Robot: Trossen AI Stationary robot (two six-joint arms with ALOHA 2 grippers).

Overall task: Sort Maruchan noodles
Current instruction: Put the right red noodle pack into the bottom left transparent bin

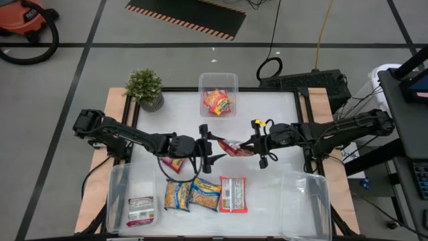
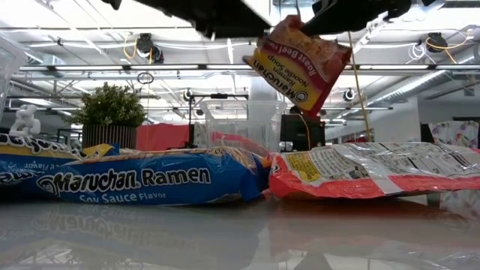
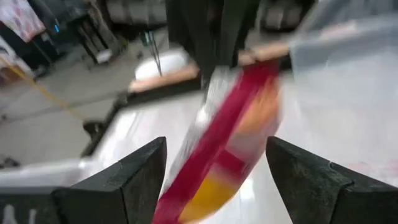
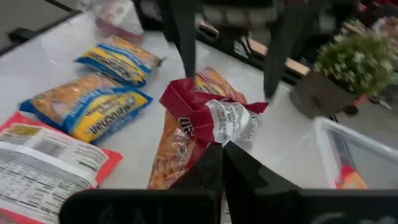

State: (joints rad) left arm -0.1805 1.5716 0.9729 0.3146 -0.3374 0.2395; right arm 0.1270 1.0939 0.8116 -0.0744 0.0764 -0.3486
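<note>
Above mid-table, right hand [image 1: 249, 148] pinches (aloft) a red packet [image 1: 233, 148].

We see two dark arms meeting mid-surface [image 1: 267, 110], right end effector [image 1: 249, 146] pinching a red packet [image 1: 232, 148], left end effector [image 1: 211, 146] spread beside it, two yellow-blue packets [image 1: 192, 195] and a red-white packet [image 1: 233, 195] below, potted plant [image 1: 146, 88] at the far corner.
</note>
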